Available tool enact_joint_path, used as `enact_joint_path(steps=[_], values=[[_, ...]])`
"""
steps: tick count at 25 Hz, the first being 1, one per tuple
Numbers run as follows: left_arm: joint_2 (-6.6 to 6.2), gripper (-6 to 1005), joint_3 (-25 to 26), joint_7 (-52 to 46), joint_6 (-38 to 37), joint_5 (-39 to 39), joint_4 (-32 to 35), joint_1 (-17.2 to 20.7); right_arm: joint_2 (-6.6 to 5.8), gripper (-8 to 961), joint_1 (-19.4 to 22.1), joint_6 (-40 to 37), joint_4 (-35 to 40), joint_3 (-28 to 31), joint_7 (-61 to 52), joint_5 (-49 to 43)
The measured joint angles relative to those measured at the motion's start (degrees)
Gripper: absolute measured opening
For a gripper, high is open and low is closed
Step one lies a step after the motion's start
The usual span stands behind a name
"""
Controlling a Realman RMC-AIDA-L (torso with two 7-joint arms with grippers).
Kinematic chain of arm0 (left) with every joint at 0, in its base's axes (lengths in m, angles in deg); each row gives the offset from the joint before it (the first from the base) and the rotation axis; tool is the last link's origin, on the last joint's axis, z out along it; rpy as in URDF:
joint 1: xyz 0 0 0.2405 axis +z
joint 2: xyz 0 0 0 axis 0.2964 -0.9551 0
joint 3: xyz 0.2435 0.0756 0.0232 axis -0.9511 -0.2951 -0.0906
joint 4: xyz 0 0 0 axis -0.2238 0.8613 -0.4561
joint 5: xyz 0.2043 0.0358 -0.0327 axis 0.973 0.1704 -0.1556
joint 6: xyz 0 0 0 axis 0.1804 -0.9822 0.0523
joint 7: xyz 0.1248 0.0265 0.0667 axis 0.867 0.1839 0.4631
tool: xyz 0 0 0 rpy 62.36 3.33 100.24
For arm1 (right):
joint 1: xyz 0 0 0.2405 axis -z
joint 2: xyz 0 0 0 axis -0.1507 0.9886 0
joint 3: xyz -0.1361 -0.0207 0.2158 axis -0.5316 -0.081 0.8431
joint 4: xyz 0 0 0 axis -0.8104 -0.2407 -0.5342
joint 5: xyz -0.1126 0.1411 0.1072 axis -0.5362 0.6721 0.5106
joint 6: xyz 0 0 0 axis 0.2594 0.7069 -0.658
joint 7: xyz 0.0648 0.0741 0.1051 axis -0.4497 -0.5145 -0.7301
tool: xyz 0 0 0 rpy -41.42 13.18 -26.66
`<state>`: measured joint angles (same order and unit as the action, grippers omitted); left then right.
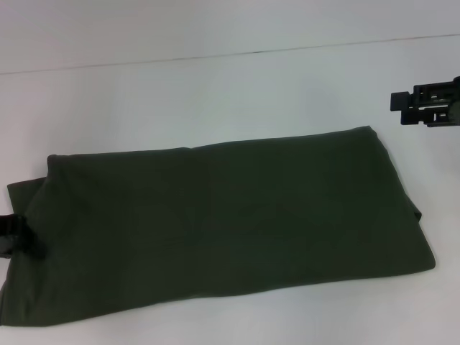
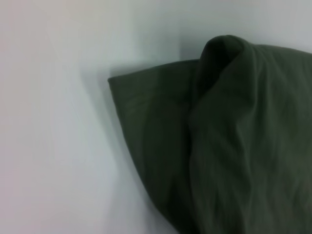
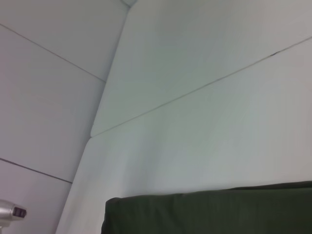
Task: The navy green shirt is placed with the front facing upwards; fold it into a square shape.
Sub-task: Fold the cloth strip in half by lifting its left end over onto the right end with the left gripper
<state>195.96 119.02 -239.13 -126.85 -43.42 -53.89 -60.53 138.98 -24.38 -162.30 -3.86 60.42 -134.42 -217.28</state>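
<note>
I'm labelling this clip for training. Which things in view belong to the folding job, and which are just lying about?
Job: navy green shirt, folded into a long band on the table; left gripper at its left end; right gripper off the cloth.

Lying about: white table only; nothing loose.

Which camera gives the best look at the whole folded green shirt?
The head view: the navy green shirt lies there as one long folded band across the table, nearly all edges visible. The left wrist view shows only a bunched corner close up; the right wrist view shows just one straight edge.
</note>
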Motion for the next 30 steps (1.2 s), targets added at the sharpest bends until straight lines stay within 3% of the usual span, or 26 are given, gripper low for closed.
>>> enact_joint_path(steps=[3,15,30], values=[[-0.07,89,0.1,0.1,-0.2,0.0,-0.1,0.1,-0.01,628,0.0,0.0,-0.1,0.0,-0.1,0.0],[0.16,66,0.4,0.9,-3.4,-1.6,-3.4,0.0,-0.11,627,-0.1,0.2,-0.1,0.1,-0.7,0.0],[-0.68,66,0.8,1.7,-3.8,-1.9,-3.3,0.4,-0.28,627,-0.1,1.4,-2.2,-0.7,-0.4,-0.2]])
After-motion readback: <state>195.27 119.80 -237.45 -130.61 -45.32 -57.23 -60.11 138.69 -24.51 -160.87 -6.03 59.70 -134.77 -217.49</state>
